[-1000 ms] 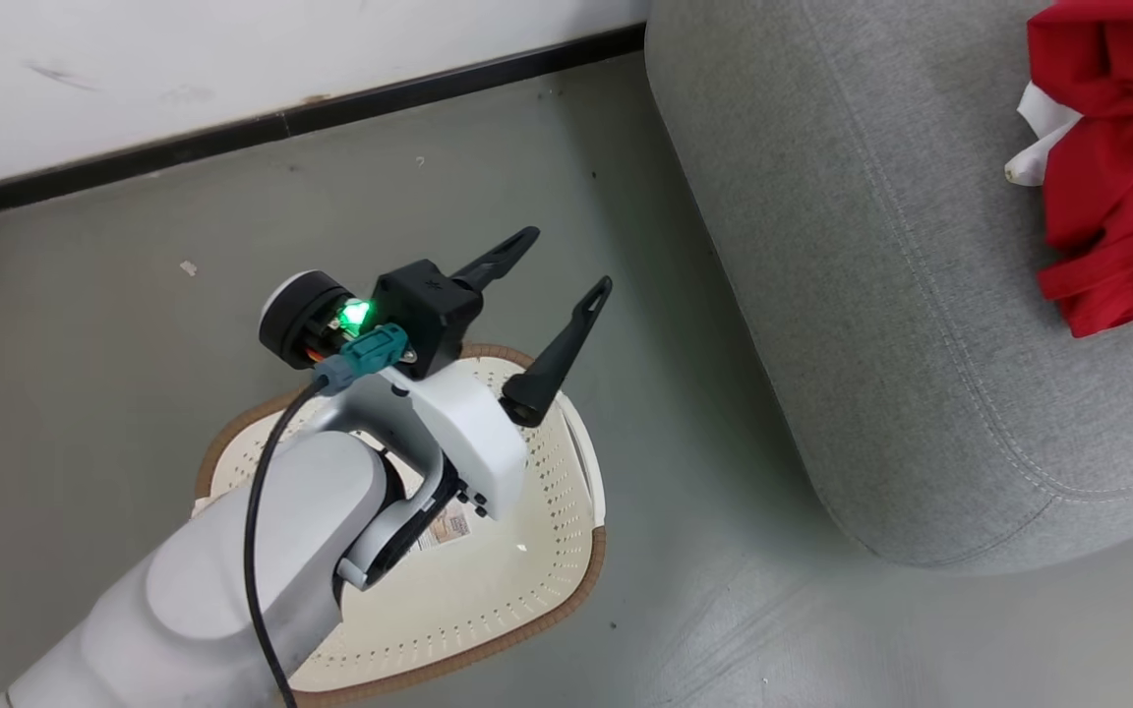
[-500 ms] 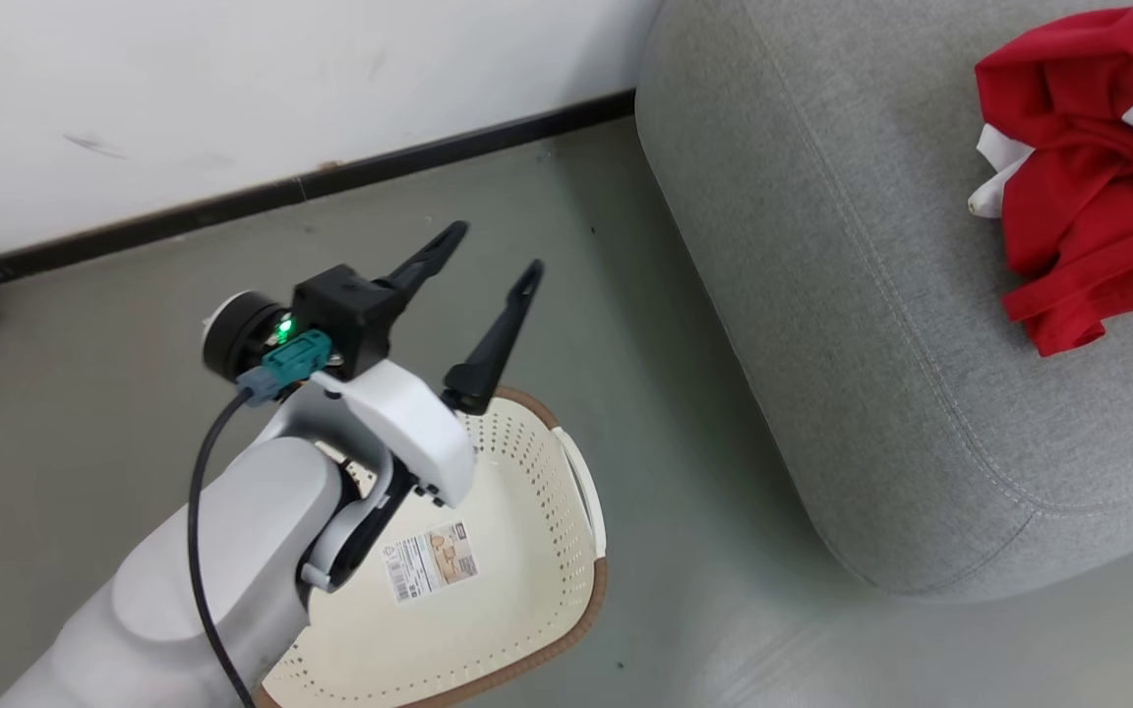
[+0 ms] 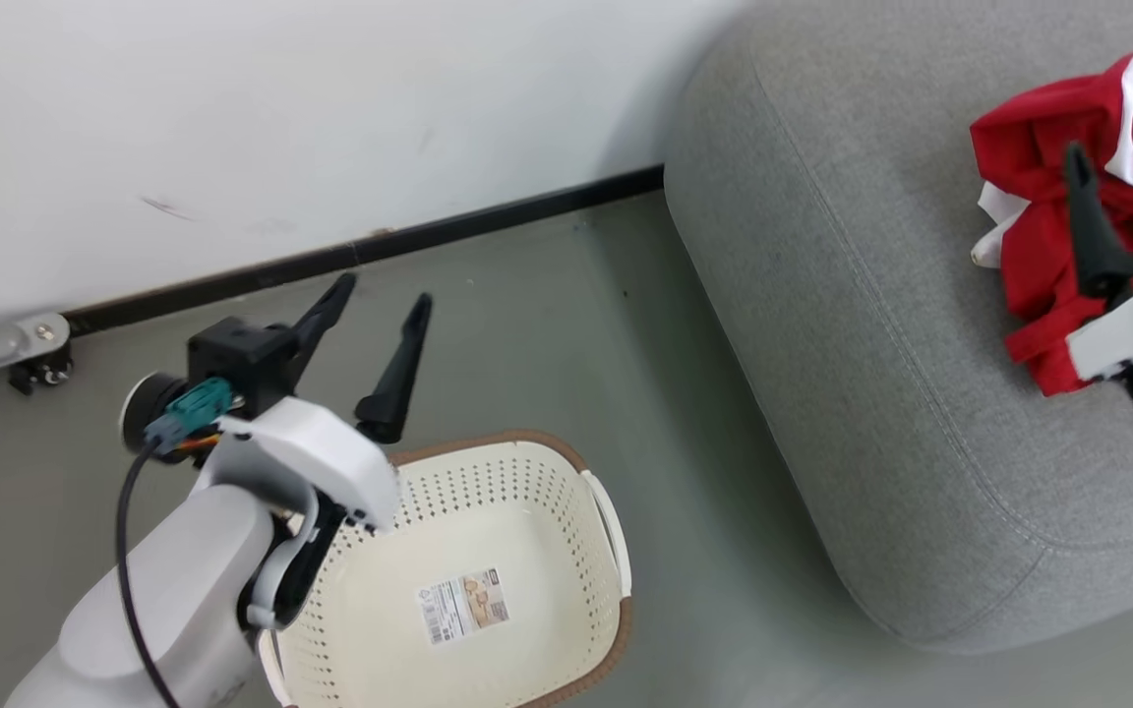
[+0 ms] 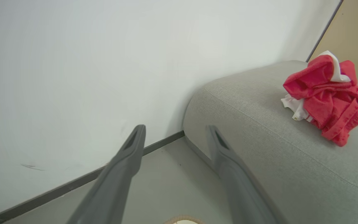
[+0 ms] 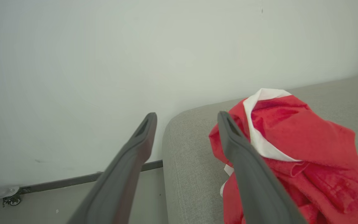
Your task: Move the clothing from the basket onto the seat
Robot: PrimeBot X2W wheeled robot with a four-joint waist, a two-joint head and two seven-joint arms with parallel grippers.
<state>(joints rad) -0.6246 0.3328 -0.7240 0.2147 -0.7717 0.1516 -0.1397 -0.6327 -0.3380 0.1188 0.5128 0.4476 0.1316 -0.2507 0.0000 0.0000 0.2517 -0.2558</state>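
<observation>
The red clothing (image 3: 1048, 226) with white trim lies bunched on the grey seat (image 3: 862, 324) at the right; the wrist views show the clothing (image 4: 325, 96) (image 5: 294, 149) on the seat (image 4: 259, 130) (image 5: 188, 155). The cream basket (image 3: 488, 551) with a brown rim stands on the floor at lower centre, holding just a paper label. My left gripper (image 3: 380, 300) hangs open above the basket's far rim, holding nothing. My right gripper (image 3: 1117, 162) is open over the clothing, fingers apart. In the wrist views the left gripper (image 4: 174, 130) and right gripper (image 5: 186, 116) stand open.
A white wall with a dark skirting strip (image 3: 380, 246) runs behind the basket and seat. A small metal fitting (image 3: 35, 344) sits at the wall's foot on the left. Grey floor (image 3: 547, 334) separates basket and seat.
The head camera has tilted and turned, so the whole picture shifted. My left arm lifted off the basket, more of whose inside now shows. My right gripper has come into view over the clothing.
</observation>
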